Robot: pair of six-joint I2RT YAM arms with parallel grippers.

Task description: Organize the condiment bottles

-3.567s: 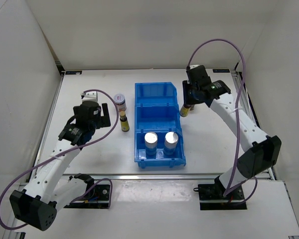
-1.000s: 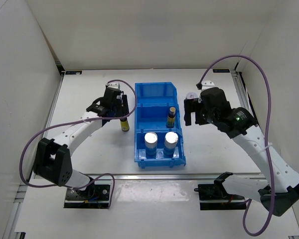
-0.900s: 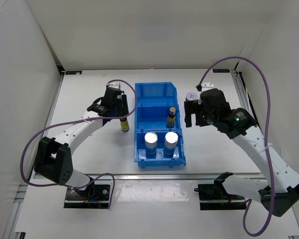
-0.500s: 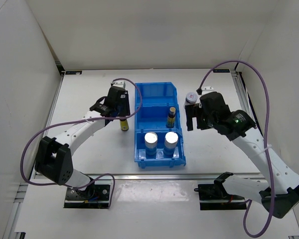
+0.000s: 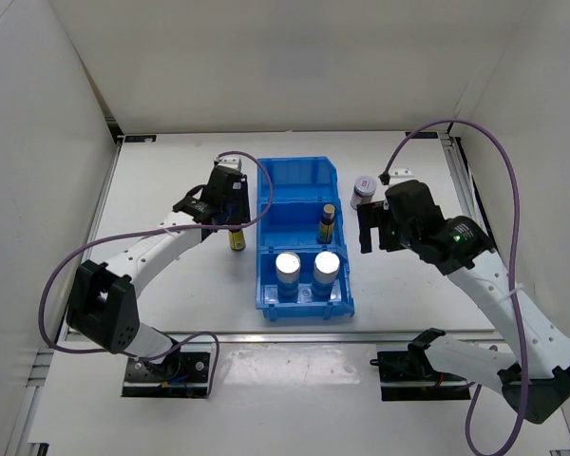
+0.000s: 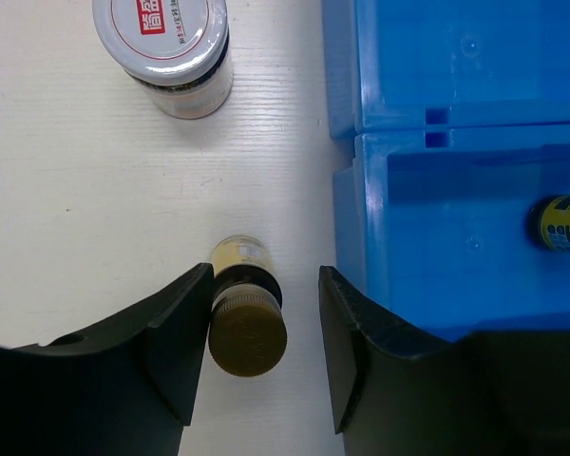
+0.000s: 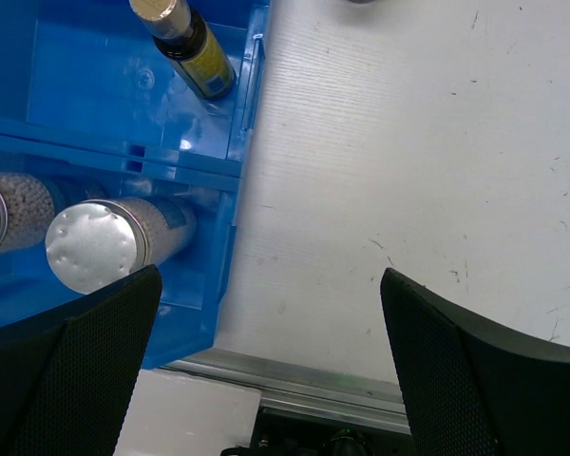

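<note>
A slim dark yellow-labelled bottle (image 6: 247, 328) stands on the table just left of the blue bin (image 6: 456, 209). My left gripper (image 6: 265, 275) straddles it: the left finger touches the cap and a gap remains at the right finger. A short jar with a pale lid (image 6: 171, 47) stands beyond it. In the bin are a second slim bottle (image 5: 327, 223) in the middle part and two white-blue cylinders (image 5: 288, 271) (image 5: 326, 268) in the near part. My right gripper (image 5: 375, 233) hangs wide open over bare table right of the bin, holding nothing. Another jar (image 5: 364, 185) stands behind it.
The bin's far compartment (image 5: 304, 176) holds nothing. In the right wrist view the bin's right wall (image 7: 237, 161) is at the left and the table's metal front rail (image 7: 361, 389) runs below. White walls enclose the table.
My left gripper's jaws have narrowed around the slim bottle beside the bin. The right arm has drawn a little nearer and rightward, away from the jar behind it.
</note>
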